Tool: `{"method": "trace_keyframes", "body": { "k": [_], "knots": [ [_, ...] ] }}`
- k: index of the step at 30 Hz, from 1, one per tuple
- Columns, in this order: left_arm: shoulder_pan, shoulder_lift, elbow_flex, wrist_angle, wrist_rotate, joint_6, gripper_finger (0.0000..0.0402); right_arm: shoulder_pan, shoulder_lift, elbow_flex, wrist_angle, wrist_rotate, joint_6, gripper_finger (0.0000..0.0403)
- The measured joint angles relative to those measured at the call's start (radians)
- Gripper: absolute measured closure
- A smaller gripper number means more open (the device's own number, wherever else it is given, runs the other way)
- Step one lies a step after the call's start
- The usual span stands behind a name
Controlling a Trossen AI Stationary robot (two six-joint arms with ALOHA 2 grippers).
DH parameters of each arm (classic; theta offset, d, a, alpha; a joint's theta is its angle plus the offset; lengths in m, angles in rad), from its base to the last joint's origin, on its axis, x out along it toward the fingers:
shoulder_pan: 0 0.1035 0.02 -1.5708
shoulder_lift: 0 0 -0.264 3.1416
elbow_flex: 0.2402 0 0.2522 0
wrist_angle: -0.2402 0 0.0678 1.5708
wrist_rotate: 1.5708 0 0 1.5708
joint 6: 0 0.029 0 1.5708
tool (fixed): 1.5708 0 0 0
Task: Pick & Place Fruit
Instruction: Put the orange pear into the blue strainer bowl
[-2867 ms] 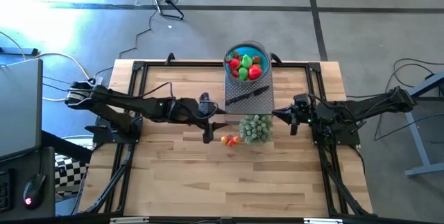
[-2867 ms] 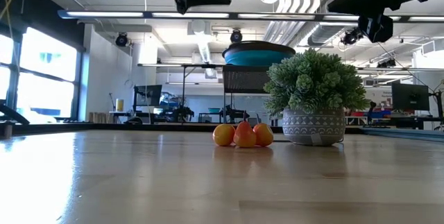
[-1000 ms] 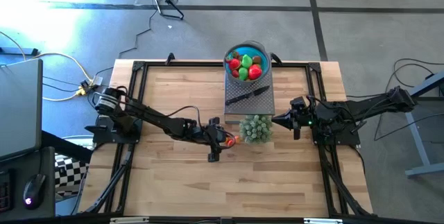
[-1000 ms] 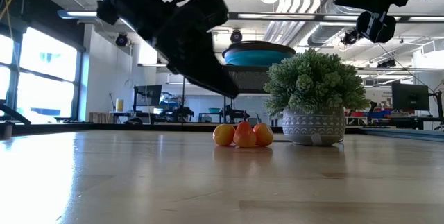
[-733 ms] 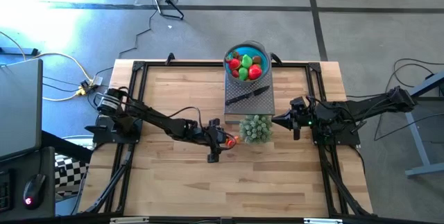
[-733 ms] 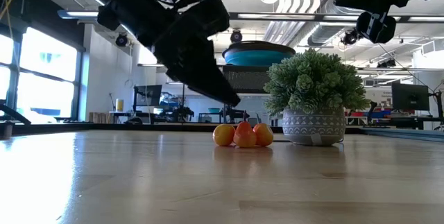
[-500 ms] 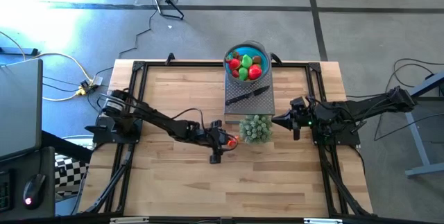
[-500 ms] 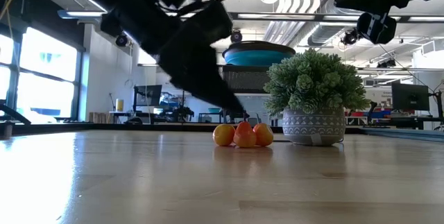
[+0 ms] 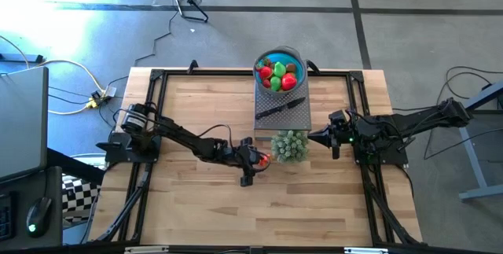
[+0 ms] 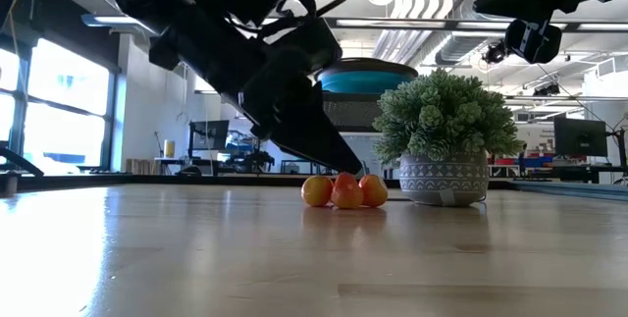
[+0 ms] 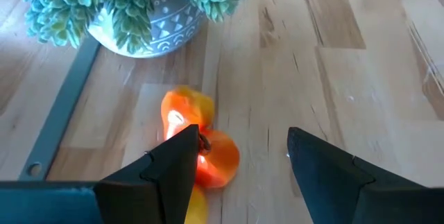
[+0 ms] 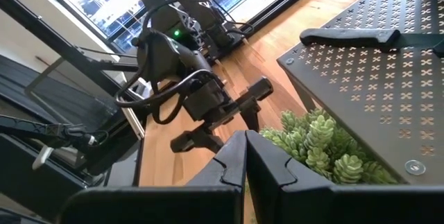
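Three small orange and red fruits [image 9: 263, 158] [image 10: 343, 191] lie together on the table beside the potted plant; two orange ones [image 11: 216, 158] show in the left wrist view. More fruits fill the blue bowl [image 9: 258, 64] [image 10: 368, 79] on the black stand. My left gripper [image 9: 253, 163] [image 11: 243, 151] is open and slants down right over the three fruits, one finger [image 11: 177, 158] in front of an orange one, the other over bare wood. My right gripper [image 9: 324, 136] [image 12: 246, 156] is shut and hangs in the air right of the plant. My left gripper has one fingertip [image 10: 348, 155] just above the three fruits, coming at them on a slant from above and from the table's left. That finger hides the near side of an orange fruit [image 11: 220, 156], and I cannot tell whether it touches.
A pale green bushy plant in a grey pot [image 9: 289, 145] [image 10: 446, 131] [image 11: 132, 2] stands right next to the fruits. Behind it a black perforated stand [image 9: 301, 117] [image 12: 361, 71] carries a black-handled knife [image 9: 283, 108] [image 12: 347, 37]. Bare wood lies near and left.
My left gripper has come down and moved toward the table's right, closing on the three fruits beside the plant; its fingers stay open. The fruits lie where they were.
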Motion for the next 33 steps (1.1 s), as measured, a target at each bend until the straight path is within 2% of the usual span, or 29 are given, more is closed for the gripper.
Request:
{"method": "trace_keyframes", "body": {
  "k": [16, 21, 33],
  "knots": [
    [0.008, 0.001, -0.001, -0.002, -0.02, -0.011, 0.0186, 0.0, 0.0, 0.0, -0.008, 0.0, 0.0, 0.0401],
    [0.006, 0.003, -0.002, 0.056, -0.019, -0.024, 0.0186, 0.0, 0.0, 0.0, -0.008, 0.0, 0.0, 0.04],
    [0.006, 0.002, -0.002, -0.015, -0.02, -0.024, 0.0186, 0.0, 0.0, 0.0, -0.008, 0.0, 0.0, 0.04]
  ]
}}
